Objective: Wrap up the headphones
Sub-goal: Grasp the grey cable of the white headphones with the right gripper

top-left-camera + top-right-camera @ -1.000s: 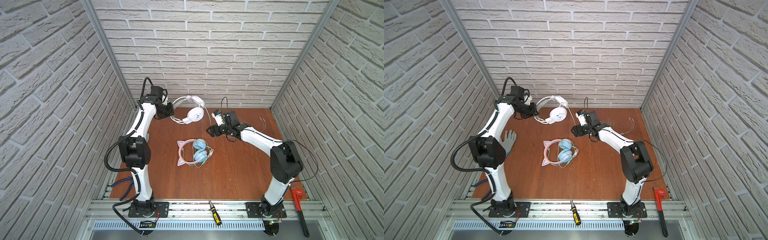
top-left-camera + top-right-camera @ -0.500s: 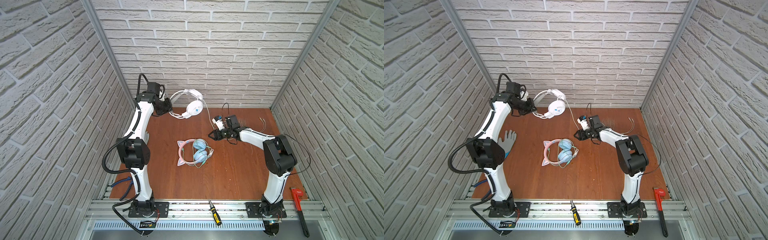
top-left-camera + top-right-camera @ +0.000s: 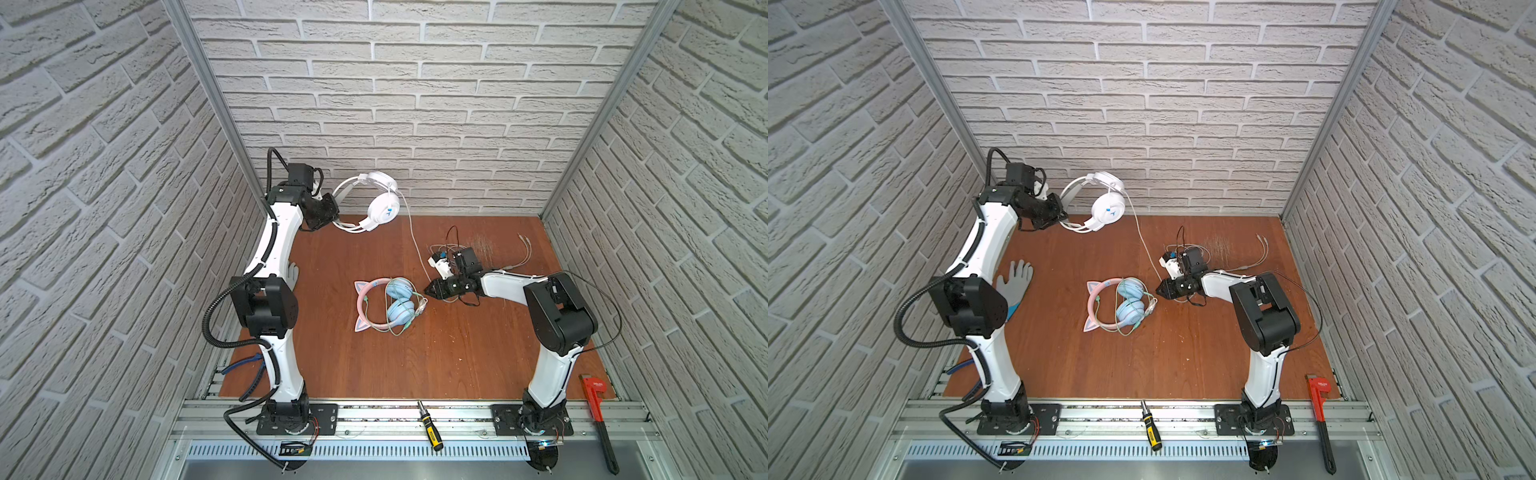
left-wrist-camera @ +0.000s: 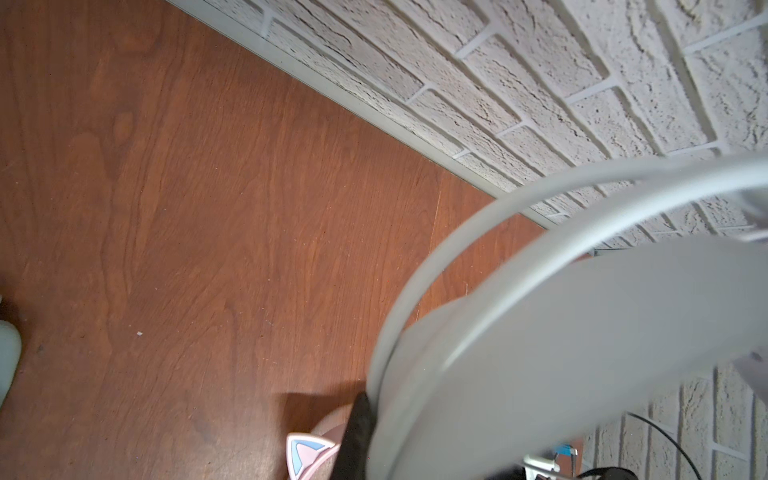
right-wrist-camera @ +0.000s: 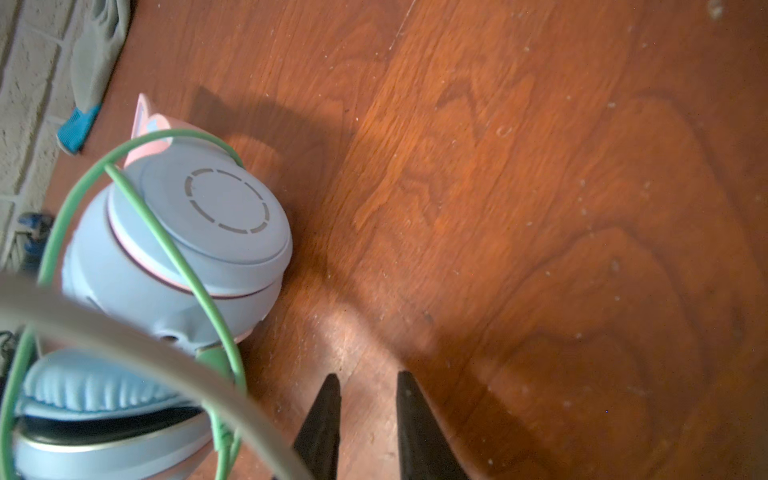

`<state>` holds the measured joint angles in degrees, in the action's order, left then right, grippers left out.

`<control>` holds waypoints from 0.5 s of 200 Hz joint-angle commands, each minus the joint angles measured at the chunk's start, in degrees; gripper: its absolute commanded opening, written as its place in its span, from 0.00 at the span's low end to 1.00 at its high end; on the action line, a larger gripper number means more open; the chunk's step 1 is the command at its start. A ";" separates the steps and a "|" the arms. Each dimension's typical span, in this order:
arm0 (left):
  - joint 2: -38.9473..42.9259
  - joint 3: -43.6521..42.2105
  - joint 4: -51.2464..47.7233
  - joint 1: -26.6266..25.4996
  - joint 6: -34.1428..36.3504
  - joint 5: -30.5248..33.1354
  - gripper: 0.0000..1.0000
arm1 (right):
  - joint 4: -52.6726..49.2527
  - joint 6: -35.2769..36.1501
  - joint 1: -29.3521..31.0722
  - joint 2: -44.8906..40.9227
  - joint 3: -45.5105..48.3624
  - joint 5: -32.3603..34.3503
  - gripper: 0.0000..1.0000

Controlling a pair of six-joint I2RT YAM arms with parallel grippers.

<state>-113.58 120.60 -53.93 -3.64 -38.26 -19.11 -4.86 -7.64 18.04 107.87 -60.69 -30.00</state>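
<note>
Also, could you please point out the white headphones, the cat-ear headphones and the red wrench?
white headphones [image 3: 384,210]: a top view, the ear cup.
cat-ear headphones [image 3: 400,312]: a top view, one blue cup.
red wrench [image 3: 595,390]: a top view, its red head.

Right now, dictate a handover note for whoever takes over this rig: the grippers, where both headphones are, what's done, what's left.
Left gripper: shut on the headband of the white headphones, holding them up near the back wall.
Right gripper: low over the table, jaws a narrow gap apart.
White cable: trails from the raised pair down to the right gripper's jaws, unwrapped.
Pink headphones: lying mid-table, green cable looped around the cups; that pair looks done.
Left to do: wind the white cable around the white headphones and set them down.
</note>
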 commanded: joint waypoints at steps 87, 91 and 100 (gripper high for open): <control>0.17 -1.40 3.57 -1.67 -3.12 6.81 0.00 | -32.65 11.29 4.67 -20.85 -5.83 8.51 0.06; 0.07 -1.46 3.57 -1.84 -3.25 7.16 0.00 | -34.53 11.94 5.13 -21.19 -6.62 9.25 0.06; -0.05 -1.50 3.41 -2.29 -3.35 7.87 0.00 | -38.80 13.31 6.31 -21.86 -8.60 10.53 0.06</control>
<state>-113.69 119.48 -53.80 -4.54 -40.10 -12.84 -29.30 0.12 21.63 88.95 -64.60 -24.01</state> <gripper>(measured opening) 0.077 0.065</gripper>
